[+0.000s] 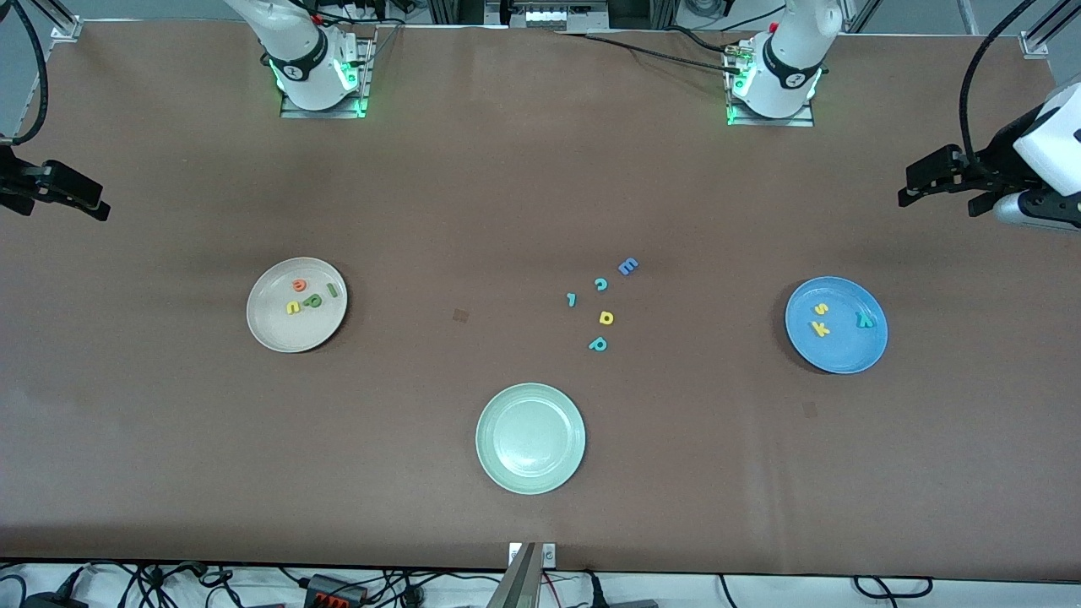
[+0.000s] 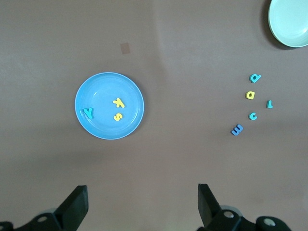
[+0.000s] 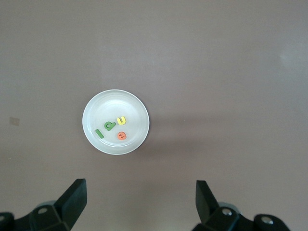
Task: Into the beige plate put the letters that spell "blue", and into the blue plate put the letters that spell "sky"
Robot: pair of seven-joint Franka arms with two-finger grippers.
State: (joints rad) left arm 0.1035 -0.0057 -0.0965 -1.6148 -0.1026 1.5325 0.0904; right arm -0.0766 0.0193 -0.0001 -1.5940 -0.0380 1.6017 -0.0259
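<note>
Pale green plate (image 1: pixel 530 437), five loose letters (image 1: pixel 605 317) on brown table (image 1: pixel 169 422)

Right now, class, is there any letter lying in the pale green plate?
No, the pale green plate is bare in the front view, while five spare letters lie on the table farther from the front camera.

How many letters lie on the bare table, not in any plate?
5, clustered between the green plate and blue plate: blue letter, teal letters, yellow letter.
</note>
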